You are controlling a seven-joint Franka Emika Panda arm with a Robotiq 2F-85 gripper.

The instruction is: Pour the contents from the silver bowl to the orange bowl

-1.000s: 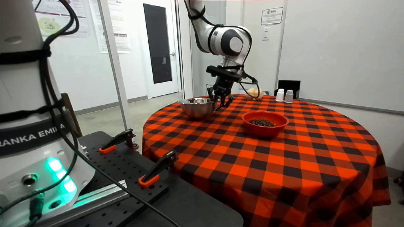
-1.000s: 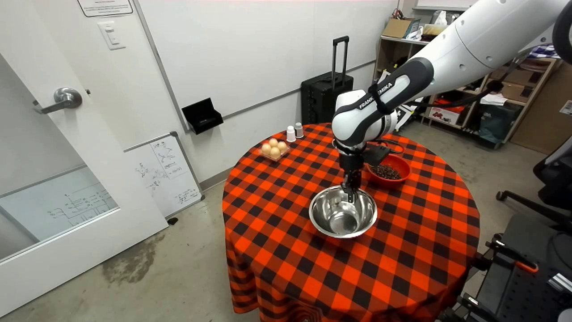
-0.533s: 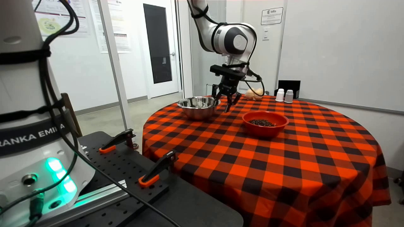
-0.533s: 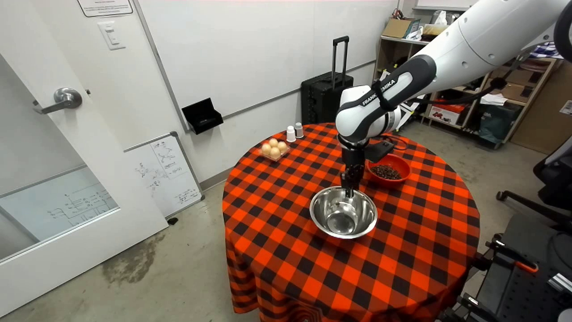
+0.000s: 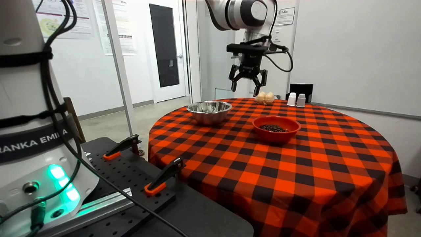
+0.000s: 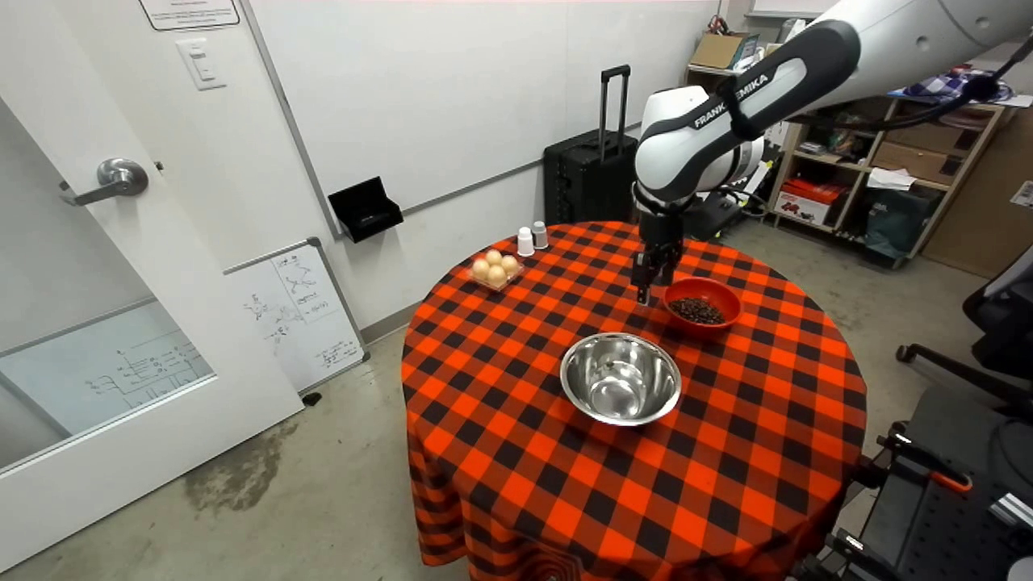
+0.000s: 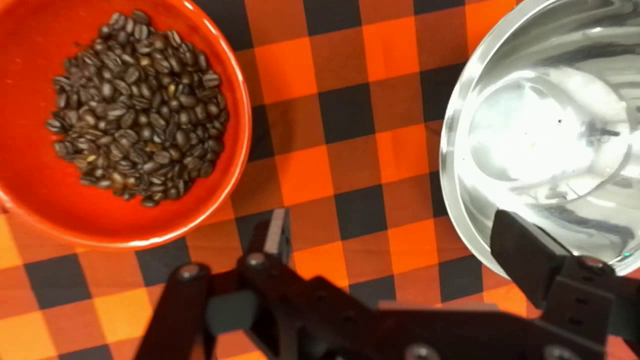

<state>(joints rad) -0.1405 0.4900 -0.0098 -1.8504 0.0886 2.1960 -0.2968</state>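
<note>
The silver bowl [image 5: 210, 118] stands upright on the checked cloth. In the wrist view, the silver bowl's rim [image 7: 451, 155] is at the right and only a few tiny dark specks show inside. The orange bowl [image 6: 731, 305] sits beside it, with dark brown coffee beans [image 7: 140, 110] heaped in it. Above the table hangs my gripper [image 5: 245, 89], apart from both bowls, its fingers spread wide with nothing between them. From the wrist, one finger [image 7: 527, 255] overlaps the silver bowl's edge in the picture, while the cloth shows through the gap.
A pack of eggs [image 6: 494, 270] and two small shakers, a white one [image 6: 525, 242] and a grey one [image 6: 540, 235], stand toward the table's wall side. Black clamps [image 5: 164, 177] with orange handles are on the robot's base plate. The round table's edge [image 5: 388, 158] is draped with cloth.
My gripper has opened at the silver bowl's rim, let go and risen well above it. The silver bowl stays on the table, having shifted slightly. The orange bowl has not moved.
</note>
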